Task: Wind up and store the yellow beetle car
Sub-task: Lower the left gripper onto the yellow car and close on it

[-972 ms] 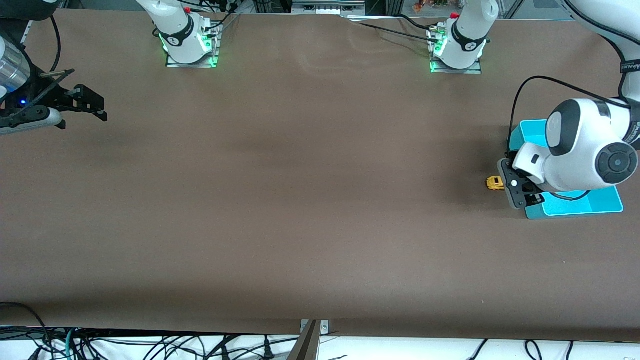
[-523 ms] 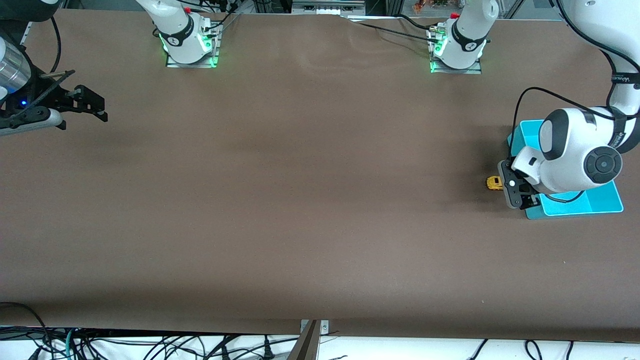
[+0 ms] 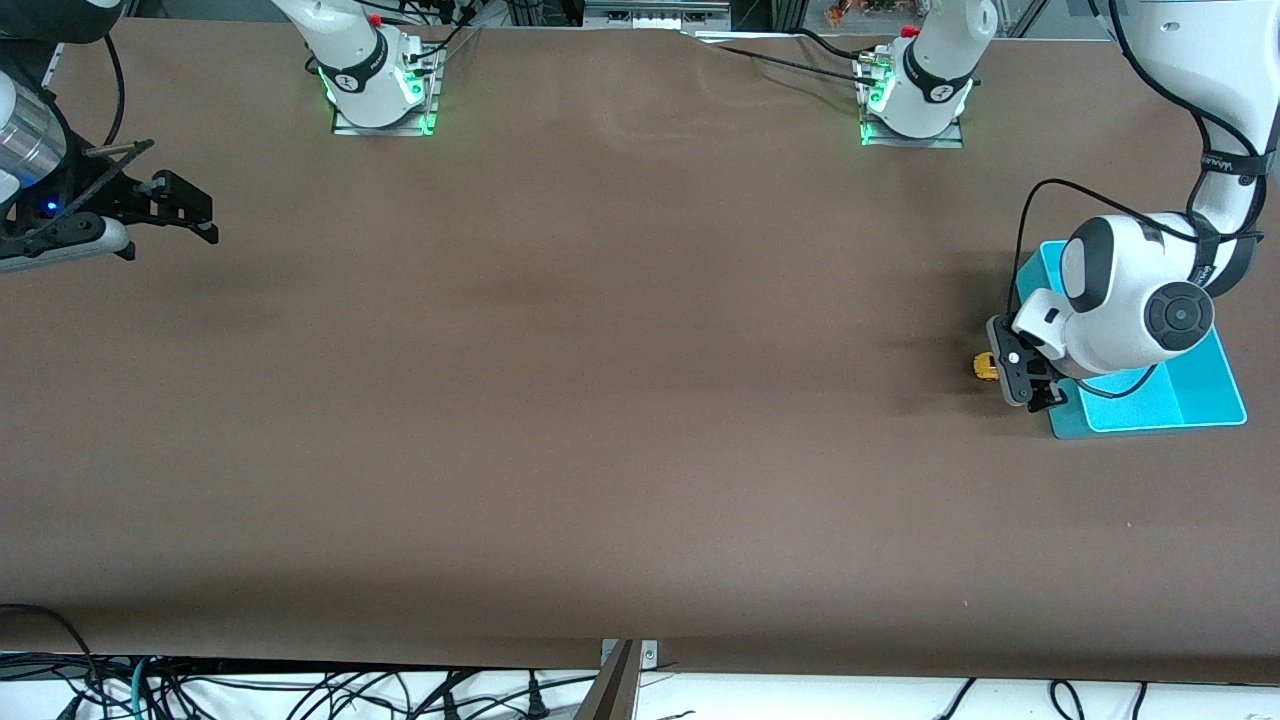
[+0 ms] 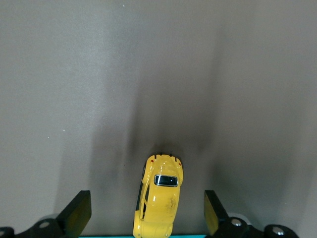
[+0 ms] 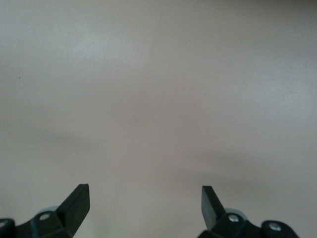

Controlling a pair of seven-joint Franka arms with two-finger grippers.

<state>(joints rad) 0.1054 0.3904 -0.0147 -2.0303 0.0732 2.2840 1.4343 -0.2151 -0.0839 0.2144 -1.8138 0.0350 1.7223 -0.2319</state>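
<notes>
I see the yellow beetle car (image 4: 158, 203) sitting on its wheels on the brown table (image 3: 600, 400), at the left arm's end, just beside the edge of a turquoise tray (image 3: 1200, 385) on the side toward the right arm's end. In the front view only a sliver of the car (image 3: 985, 367) shows past the left claw's housing. In the left wrist view I can see its rounded roof, a small dark window and its shadow on the table.

My left claw (image 4: 148, 218) hangs right over the car with its fingers spread wide, one finger (image 4: 78, 212) on either side, neither one touching the body. Nothing is gripped. In the front view the left claw (image 3: 1020, 375) sits low above the table at the tray's corner, and the left arm's white wrist covers much of the tray.

My right claw (image 3: 185, 212) waits over the table's edge at the right arm's end, well apart from the car. Its fingers (image 5: 74, 203) are spread with only bare table under them.
</notes>
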